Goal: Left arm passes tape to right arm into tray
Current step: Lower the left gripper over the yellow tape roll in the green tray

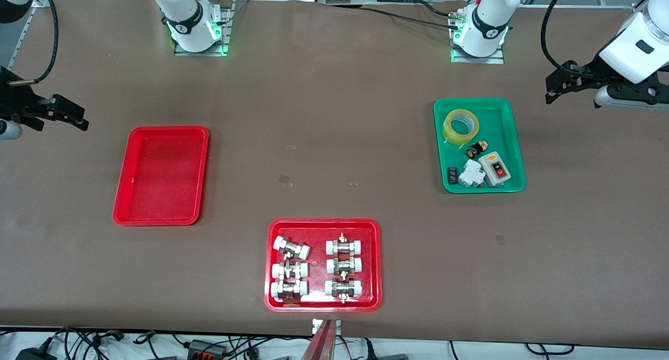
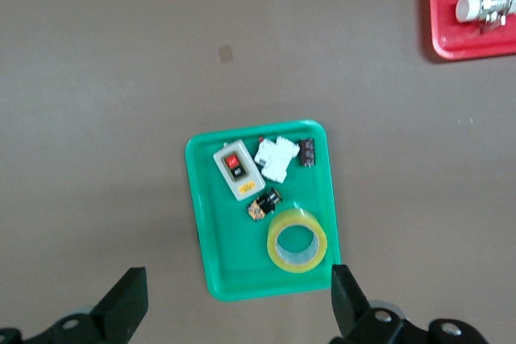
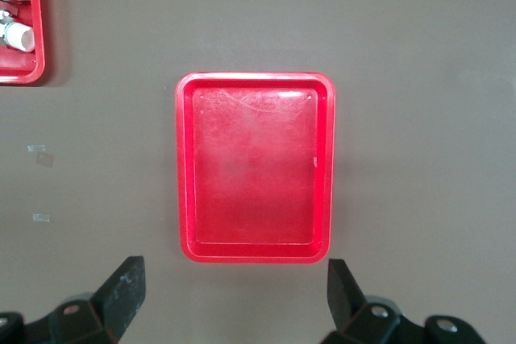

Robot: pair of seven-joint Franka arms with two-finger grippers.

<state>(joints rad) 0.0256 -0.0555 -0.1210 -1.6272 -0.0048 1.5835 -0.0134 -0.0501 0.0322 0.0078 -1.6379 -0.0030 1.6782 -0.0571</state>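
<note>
The yellow tape (image 1: 448, 131) lies flat in a green tray (image 1: 502, 114), at the tray's end nearest the robot bases. It also shows in the left wrist view (image 2: 297, 266), between and just ahead of my open fingers. My left gripper (image 1: 554, 85) is open and empty, high over the table past the green tray at the left arm's end. The red tray (image 1: 161, 175) is empty at the right arm's end of the table and also shows in the right wrist view (image 3: 254, 167). My right gripper (image 1: 73, 114) is open and empty, high over the table beside that tray.
The green tray (image 2: 226, 255) also holds a grey switch box (image 1: 495, 167), white parts (image 1: 470, 173) and small black parts (image 1: 476, 149). A second red tray (image 1: 324, 227) with white-capped metal fittings sits nearest the front camera, mid-table.
</note>
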